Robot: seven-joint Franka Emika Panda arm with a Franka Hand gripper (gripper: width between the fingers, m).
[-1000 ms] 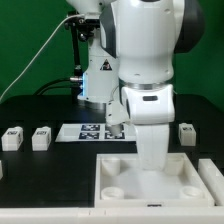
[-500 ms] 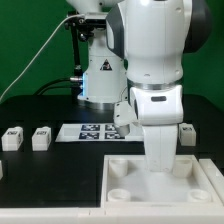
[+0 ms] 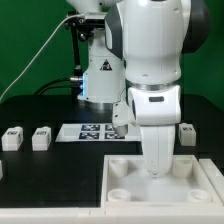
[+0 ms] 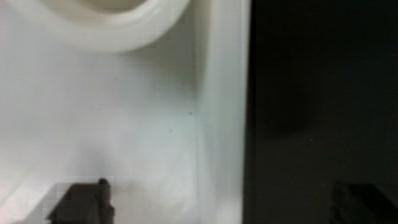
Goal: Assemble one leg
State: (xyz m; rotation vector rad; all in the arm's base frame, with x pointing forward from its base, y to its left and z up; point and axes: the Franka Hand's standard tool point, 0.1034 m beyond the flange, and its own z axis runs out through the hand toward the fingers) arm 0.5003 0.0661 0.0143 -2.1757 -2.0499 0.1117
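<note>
Three legs, small white blocks with marker tags, stand on the black table: two at the exterior view's left (image 3: pixel 12 138) (image 3: pixel 41 137) and one at its right (image 3: pixel 186 133). The big white panel (image 3: pixel 125 172) with round corner sockets lies at the front. In the exterior view the arm's white wrist hangs over the panel's back edge and hides the gripper. In the wrist view my gripper (image 4: pixel 222 205) is open and empty. One dark fingertip (image 4: pixel 80 203) is over the panel (image 4: pixel 107 120) and the other is over the black table past the panel's edge. A round socket (image 4: pixel 98 20) shows ahead.
The marker board (image 3: pixel 90 132) lies flat behind the panel, between the left legs and the arm. The robot's base (image 3: pixel 100 75) stands at the back with a white cable beside it. The black table (image 4: pixel 329 100) lies beyond the panel's edge.
The arm moved toward the exterior view's right, and the panel shifted a little that way too. The gripper opened.
</note>
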